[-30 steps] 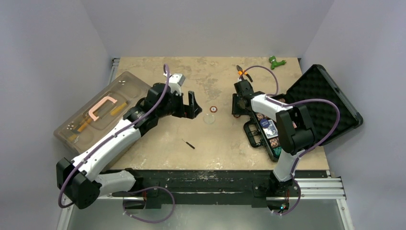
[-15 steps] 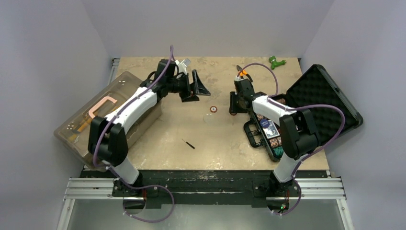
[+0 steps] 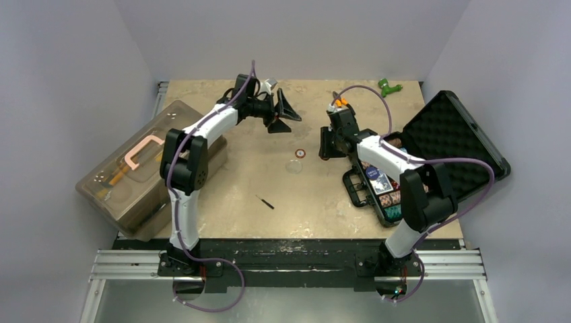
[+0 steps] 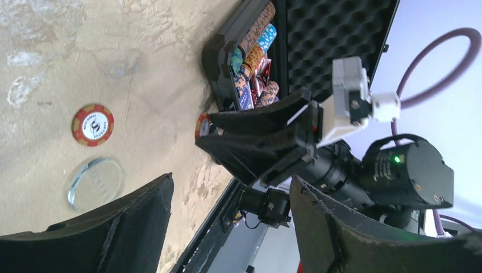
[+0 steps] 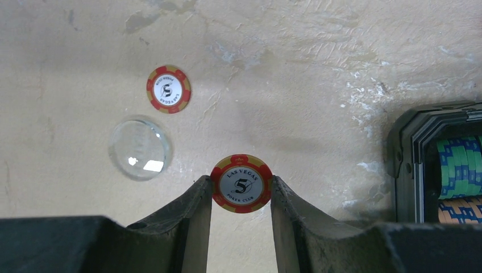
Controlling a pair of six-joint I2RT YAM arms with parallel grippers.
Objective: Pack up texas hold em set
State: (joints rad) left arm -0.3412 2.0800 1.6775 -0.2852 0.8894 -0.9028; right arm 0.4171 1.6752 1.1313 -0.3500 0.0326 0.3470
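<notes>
The black foam-lined case (image 3: 458, 145) lies open at the right, with striped chips and card decks in its tray (image 3: 385, 195). My right gripper (image 3: 325, 145) is just left of the case, shut on a red "5" poker chip (image 5: 241, 183) held by its edges above the table. A second red chip (image 5: 168, 89) and a clear round button (image 5: 140, 149) lie on the table ahead of it, also in the top view at the chip (image 3: 300, 153) and button (image 3: 293, 166). My left gripper (image 3: 286, 113) is open and empty, raised at the back centre, facing right.
A translucent brown toolbox (image 3: 135, 168) with a pink handle lies at the left edge. A small black screwdriver (image 3: 265, 202) lies near the front centre. A green object (image 3: 388, 86) sits at the back right corner. The case's front rim (image 5: 406, 165) is right of my right fingers.
My left arm has swung from the table's middle up to the back centre, gripper still open. My right gripper has shifted slightly left and back with the chip in it.
</notes>
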